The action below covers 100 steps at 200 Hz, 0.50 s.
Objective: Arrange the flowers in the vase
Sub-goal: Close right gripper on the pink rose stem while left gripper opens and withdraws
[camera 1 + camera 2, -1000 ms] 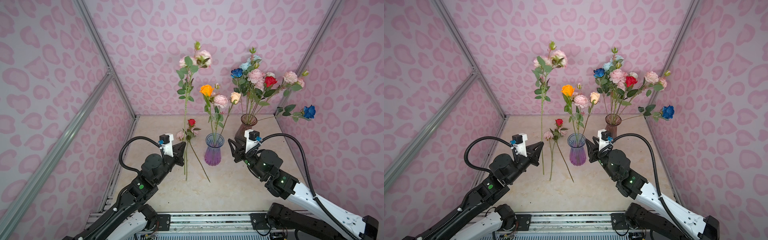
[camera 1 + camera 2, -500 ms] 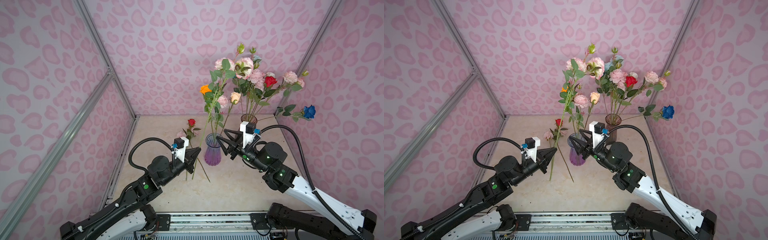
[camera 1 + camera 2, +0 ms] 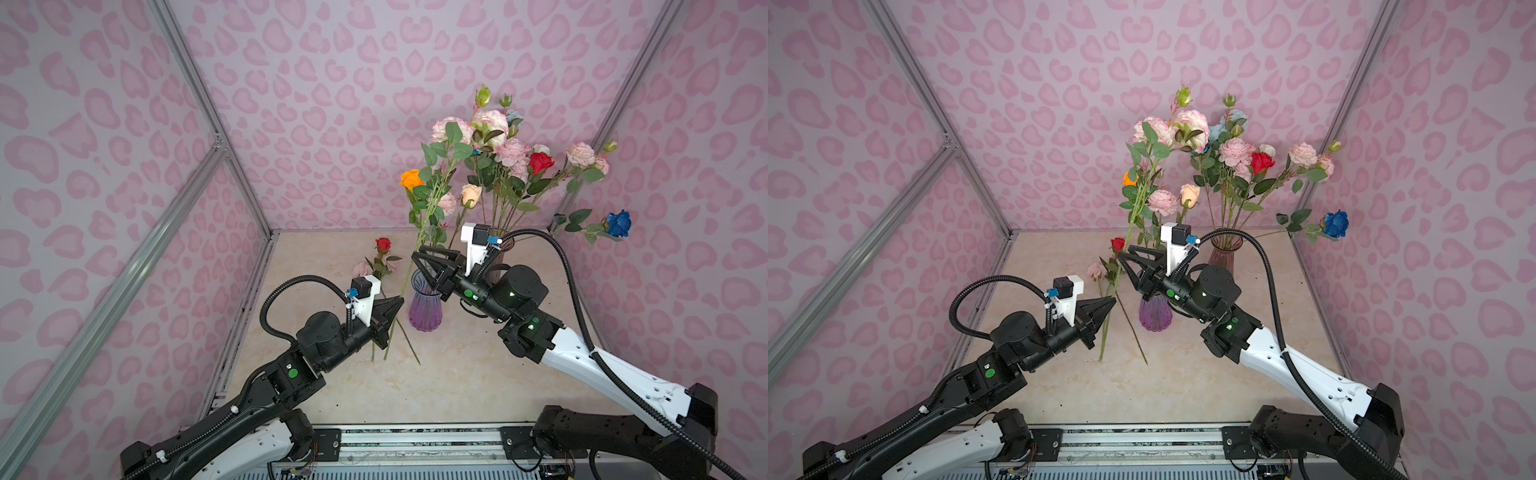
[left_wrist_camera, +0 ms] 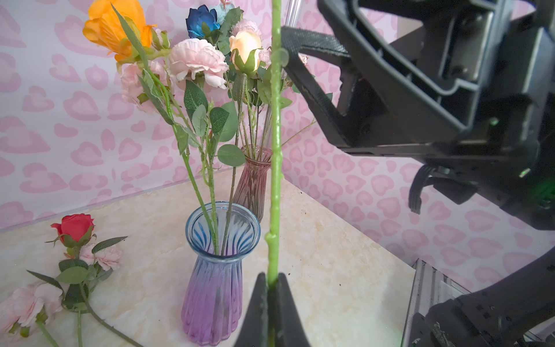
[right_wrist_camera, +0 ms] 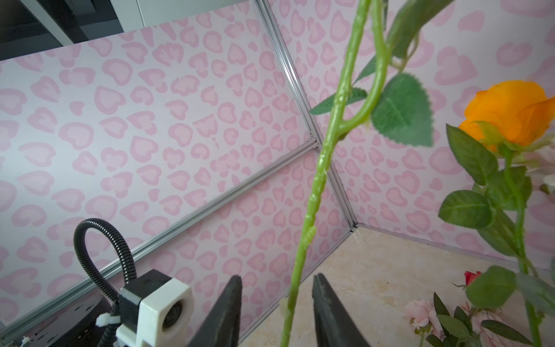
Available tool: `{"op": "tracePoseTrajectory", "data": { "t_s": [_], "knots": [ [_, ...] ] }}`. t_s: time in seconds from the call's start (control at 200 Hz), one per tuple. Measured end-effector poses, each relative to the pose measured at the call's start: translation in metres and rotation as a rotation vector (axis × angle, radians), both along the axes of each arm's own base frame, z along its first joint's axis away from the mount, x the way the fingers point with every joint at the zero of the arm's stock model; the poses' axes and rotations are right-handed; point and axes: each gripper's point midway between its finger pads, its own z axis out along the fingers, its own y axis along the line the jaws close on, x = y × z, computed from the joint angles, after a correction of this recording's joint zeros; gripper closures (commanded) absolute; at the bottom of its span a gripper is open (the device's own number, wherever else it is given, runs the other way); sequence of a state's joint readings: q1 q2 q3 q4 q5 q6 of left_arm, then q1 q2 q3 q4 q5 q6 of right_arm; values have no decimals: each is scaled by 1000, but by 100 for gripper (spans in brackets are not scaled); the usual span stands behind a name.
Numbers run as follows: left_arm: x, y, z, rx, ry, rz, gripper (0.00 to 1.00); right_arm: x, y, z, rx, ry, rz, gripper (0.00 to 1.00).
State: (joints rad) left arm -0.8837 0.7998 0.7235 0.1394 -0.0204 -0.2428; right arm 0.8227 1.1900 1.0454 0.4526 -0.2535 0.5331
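My left gripper (image 3: 398, 301) (image 3: 1112, 300) (image 4: 271, 278) is shut on the low green stem (image 4: 275, 150) of a tall pink-headed flower (image 3: 446, 129) (image 3: 1152, 129). The flower stands tilted beside the blue-purple vase (image 3: 424, 307) (image 3: 1155, 313) (image 4: 219, 270). My right gripper (image 3: 417, 255) (image 3: 1125, 257) (image 5: 276, 300) is open around the same stem (image 5: 315, 195) higher up, with a gap on each side. In the vase stand an orange rose (image 3: 411, 178), a peach rose (image 3: 471, 194) and a pink bloom (image 3: 448, 203). A red rose (image 3: 383, 244) (image 4: 75, 226) and a pink flower (image 3: 360, 269) lie on the table.
A pinkish-brown vase (image 3: 1223, 253) (image 4: 253, 177) at the back holds several more flowers. Its dark blue rose (image 3: 619, 223) leans towards the right wall. Pink patterned walls close in the beige table (image 3: 457, 374) on three sides.
My left arm has carried the tall pink flower rightward, next to the blue-purple vase. My right gripper came left to its stem, opened wide, then narrowed around it.
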Motion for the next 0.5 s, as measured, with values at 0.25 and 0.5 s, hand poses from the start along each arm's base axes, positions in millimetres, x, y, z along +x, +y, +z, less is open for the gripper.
{"op": "tracePoseTrajectory", "data": {
  "t_s": [0.25, 0.5],
  "knots": [
    [-3, 0, 1, 0, 1, -13, 97, 12, 9, 0, 23, 37, -7, 85],
    [-2, 2, -1, 2, 3, -5, 55, 10, 7, 2, 40, 44, -3, 95]
  ]
}}
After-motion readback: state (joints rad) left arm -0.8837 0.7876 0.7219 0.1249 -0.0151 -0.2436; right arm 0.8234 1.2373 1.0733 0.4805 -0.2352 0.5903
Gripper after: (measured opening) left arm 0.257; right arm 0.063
